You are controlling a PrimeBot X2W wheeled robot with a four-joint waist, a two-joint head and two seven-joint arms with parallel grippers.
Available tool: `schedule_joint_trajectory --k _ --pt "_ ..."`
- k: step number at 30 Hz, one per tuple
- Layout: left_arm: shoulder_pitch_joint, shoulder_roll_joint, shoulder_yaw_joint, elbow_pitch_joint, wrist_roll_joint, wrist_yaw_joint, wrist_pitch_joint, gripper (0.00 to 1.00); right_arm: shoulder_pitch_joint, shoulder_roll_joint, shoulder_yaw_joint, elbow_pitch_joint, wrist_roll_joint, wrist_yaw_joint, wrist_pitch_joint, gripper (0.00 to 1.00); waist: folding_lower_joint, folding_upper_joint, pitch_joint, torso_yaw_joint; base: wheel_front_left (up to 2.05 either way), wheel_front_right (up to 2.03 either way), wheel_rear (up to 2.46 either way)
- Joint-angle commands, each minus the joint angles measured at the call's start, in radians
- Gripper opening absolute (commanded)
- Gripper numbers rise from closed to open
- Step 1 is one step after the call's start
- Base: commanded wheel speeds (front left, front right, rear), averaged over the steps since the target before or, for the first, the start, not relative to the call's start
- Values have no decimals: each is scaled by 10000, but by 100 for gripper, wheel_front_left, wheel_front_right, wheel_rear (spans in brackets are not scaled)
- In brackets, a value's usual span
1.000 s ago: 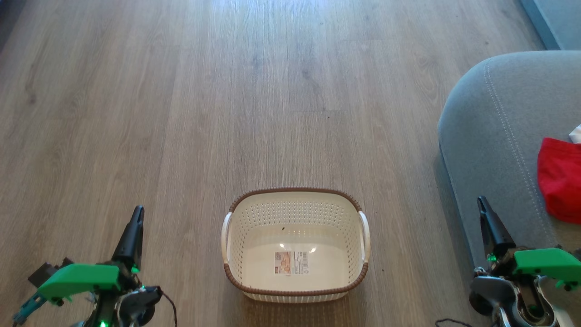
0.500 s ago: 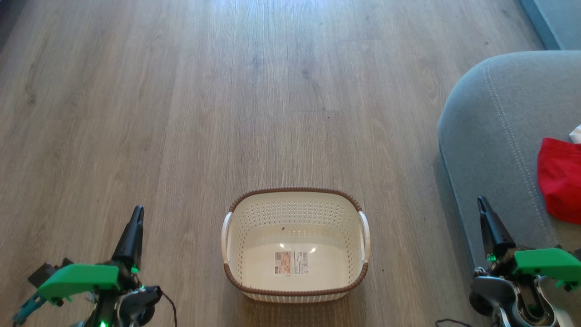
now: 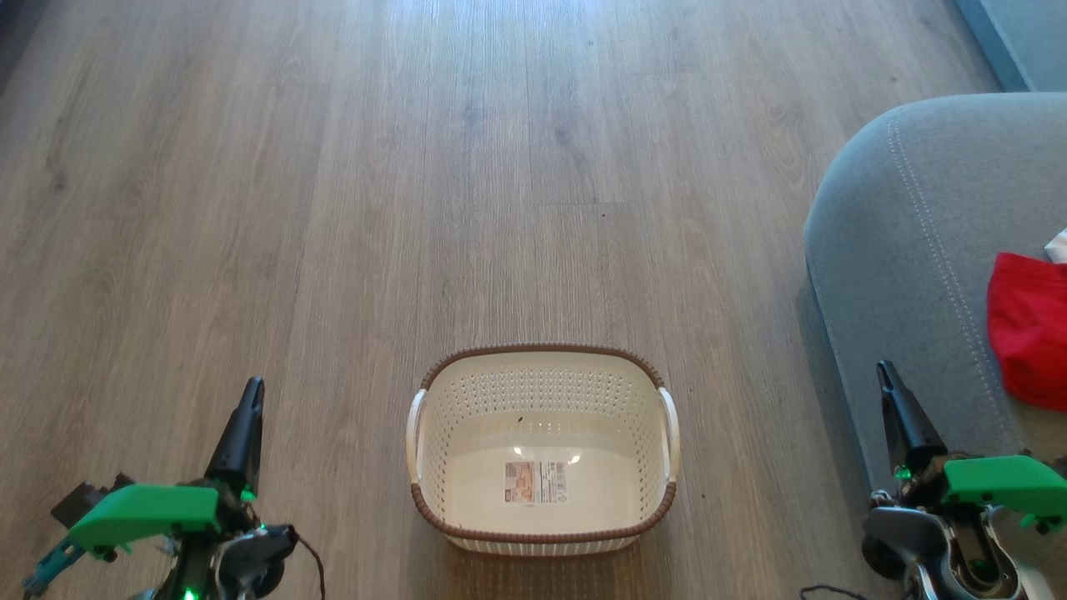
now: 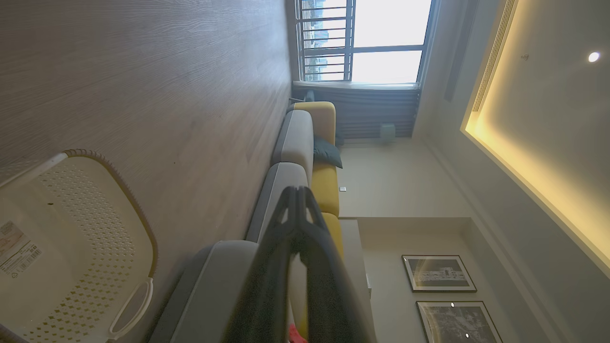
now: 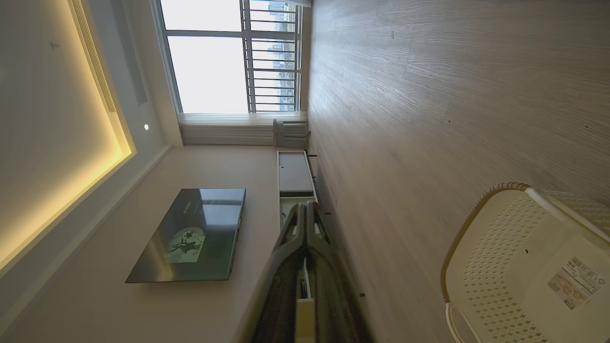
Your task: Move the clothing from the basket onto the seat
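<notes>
The cream basket [image 3: 633, 392] with its brown rim stands on the wood floor at the bottom centre, and nothing lies inside but the label sticker; its perforated wall also appears in the left wrist view [image 4: 86, 209] and the right wrist view [image 5: 495, 257]. The red clothing [image 3: 1029, 329] lies on the grey seat [image 3: 900, 233] at the right edge, with a white cloth piece [image 3: 1059, 244] just behind it. My left gripper [image 3: 252, 388] rests shut at the lower left, fingertips together. My right gripper [image 3: 884, 369] rests shut at the lower right, beside the seat's front edge.
Wood floor [image 3: 467, 167] stretches ahead of the basket. In the left wrist view a grey and yellow sofa [image 4: 305, 143] runs toward a window. A television [image 5: 190, 233] and a low cabinet [image 5: 293, 174] stand along the wall in the right wrist view.
</notes>
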Motion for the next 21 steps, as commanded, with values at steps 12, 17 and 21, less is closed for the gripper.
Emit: schedule_joint_trajectory --k 12,17,21 --pt "-475 79 353 -340 -66 -15 73 0 -556 -39 170 -385 58 6 58 0 0 0 0 0 0 0 0" --pt "-475 79 353 -340 -66 -15 73 0 -556 -39 170 -385 58 6 58 0 0 0 0 0 0 0 0" --pt "-475 79 353 -340 -66 -15 73 0 -556 -39 171 -385 59 6 58 0 0 0 0 0 0 0 0"
